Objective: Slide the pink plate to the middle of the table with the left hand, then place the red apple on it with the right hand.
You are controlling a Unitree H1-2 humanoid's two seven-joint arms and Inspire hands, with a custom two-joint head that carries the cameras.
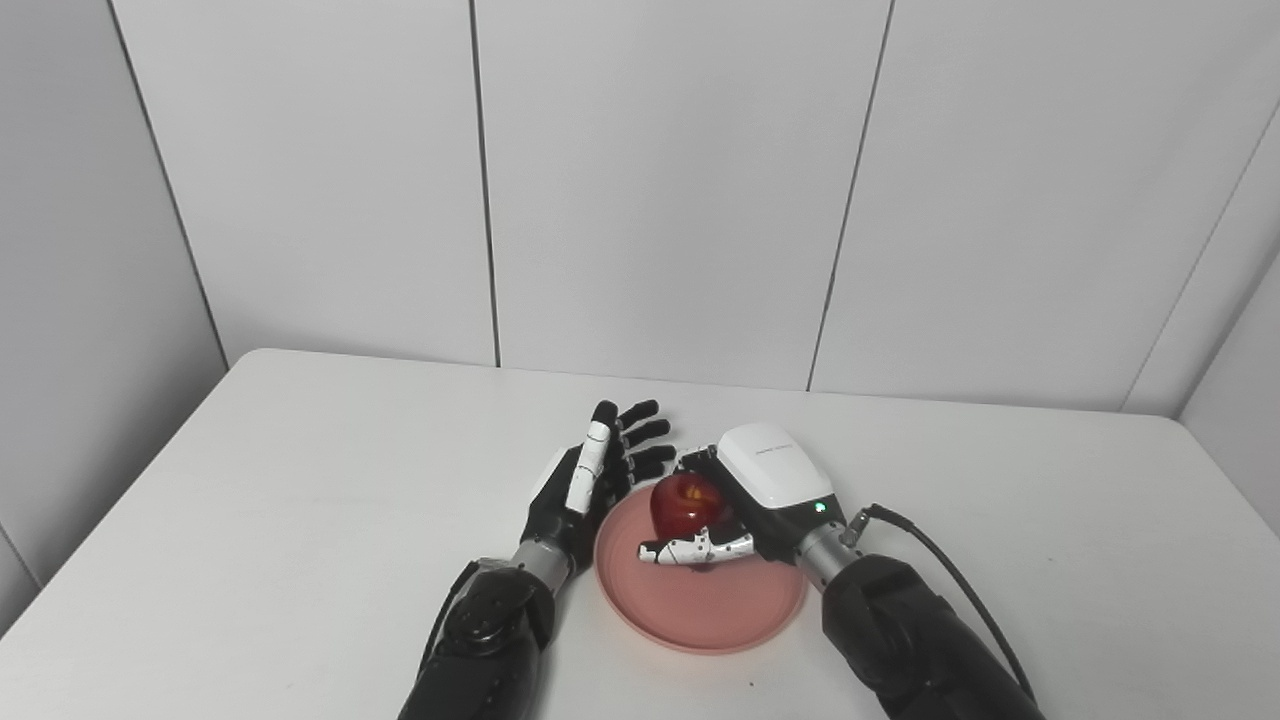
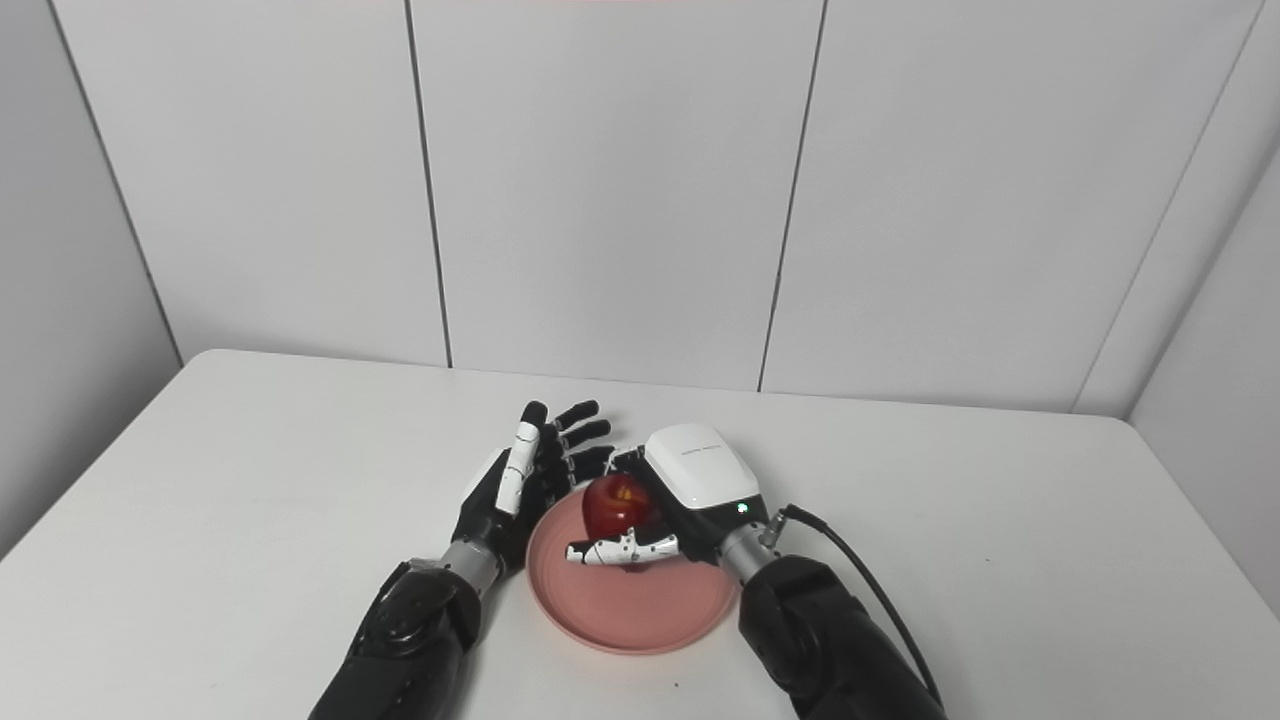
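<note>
While R hand [image 1: 760,495] fingers pinch apple [image 1: 685,503] over pink plate [image 1: 700,600], stem-dimple up, L hand [image 1: 590,480] fingers spread.

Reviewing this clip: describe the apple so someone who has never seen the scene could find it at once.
On the white table, look near the front middle for the pink plate between the two dark arms. The red apple sits over the plate's far edge, cupped by the right hand. It is the only round, glossy red thing there.

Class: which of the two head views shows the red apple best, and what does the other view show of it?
The left eye view: the apple sits nearer the picture's middle, its top and stem dimple showing above the right hand closed around it, over the plate. The right eye view shows nearly the same, the thumb crossing below it.
</note>
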